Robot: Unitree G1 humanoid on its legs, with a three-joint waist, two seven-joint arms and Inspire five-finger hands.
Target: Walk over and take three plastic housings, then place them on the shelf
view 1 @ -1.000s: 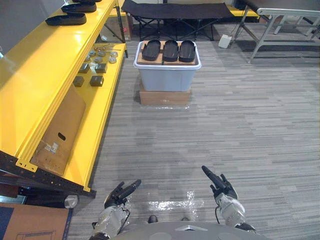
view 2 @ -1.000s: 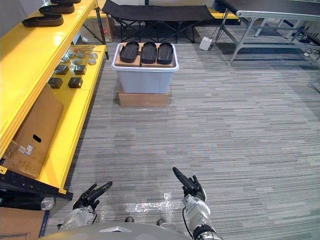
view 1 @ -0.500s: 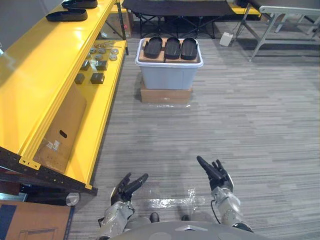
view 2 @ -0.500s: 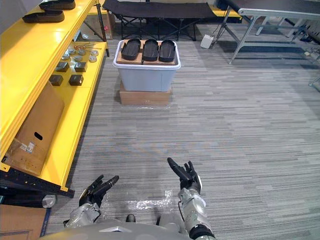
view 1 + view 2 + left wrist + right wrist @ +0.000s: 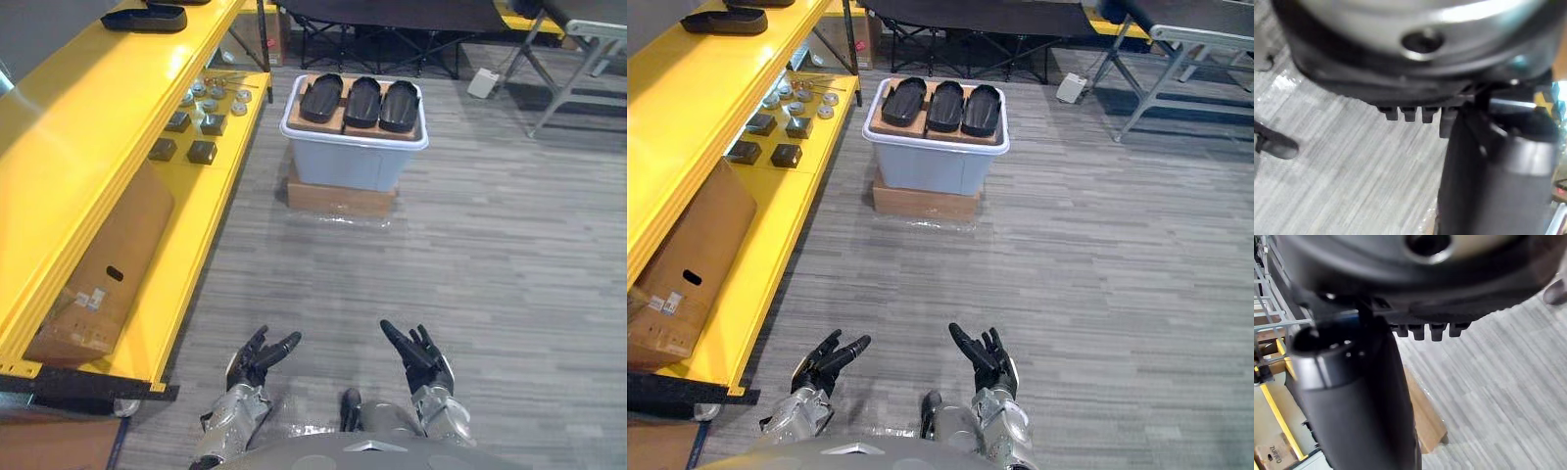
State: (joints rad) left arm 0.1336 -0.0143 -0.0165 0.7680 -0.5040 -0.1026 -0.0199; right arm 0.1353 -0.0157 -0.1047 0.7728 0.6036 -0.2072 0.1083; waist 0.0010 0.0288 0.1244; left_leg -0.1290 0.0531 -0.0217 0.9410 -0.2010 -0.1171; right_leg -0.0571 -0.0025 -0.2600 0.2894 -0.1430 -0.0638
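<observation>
Housings (image 5: 362,101) lie untaken on the bin (image 5: 348,166) well ahead; left hand (image 5: 257,359) and right hand (image 5: 421,357) spread wide, empty.

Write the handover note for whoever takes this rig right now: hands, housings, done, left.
Left hand open, empty, low in front. Right hand open, empty.
Three black housings lie side by side atop the grey bin ahead. Yellow shelf stands to the left.
Done: nothing picked.
Left: walk to the bin, take the housings, set them on the shelf.
</observation>
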